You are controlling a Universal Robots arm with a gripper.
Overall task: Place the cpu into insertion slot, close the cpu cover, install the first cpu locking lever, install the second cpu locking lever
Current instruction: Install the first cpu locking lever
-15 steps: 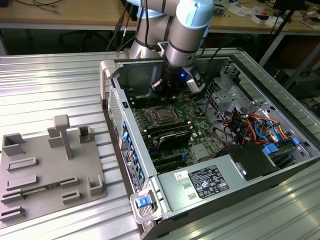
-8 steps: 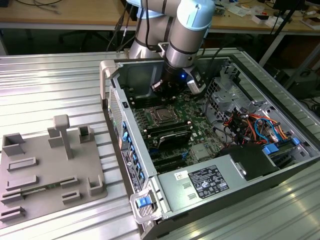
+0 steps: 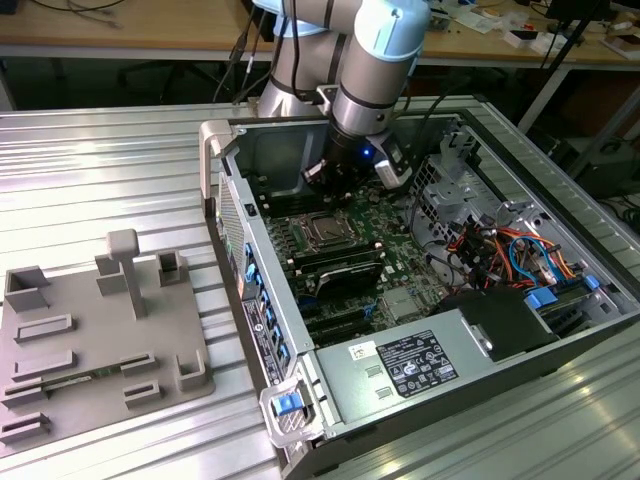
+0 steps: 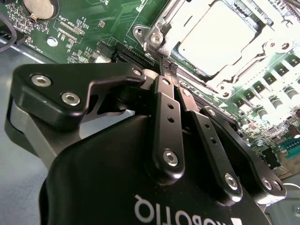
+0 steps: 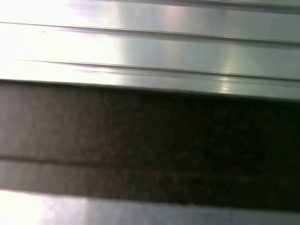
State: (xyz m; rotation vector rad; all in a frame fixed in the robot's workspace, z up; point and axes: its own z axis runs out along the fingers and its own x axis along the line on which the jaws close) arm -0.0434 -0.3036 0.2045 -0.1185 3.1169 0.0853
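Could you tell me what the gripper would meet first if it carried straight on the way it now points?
Probably the corner of the cpu cover. The gripper, fingers together, points at that metal frame edge beside the cpu. How far apart they are is unclear.

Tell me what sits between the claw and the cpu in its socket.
In the second wrist view the shut claw tips reach the cpu cover frame edging the cpu; nothing else lies between them.
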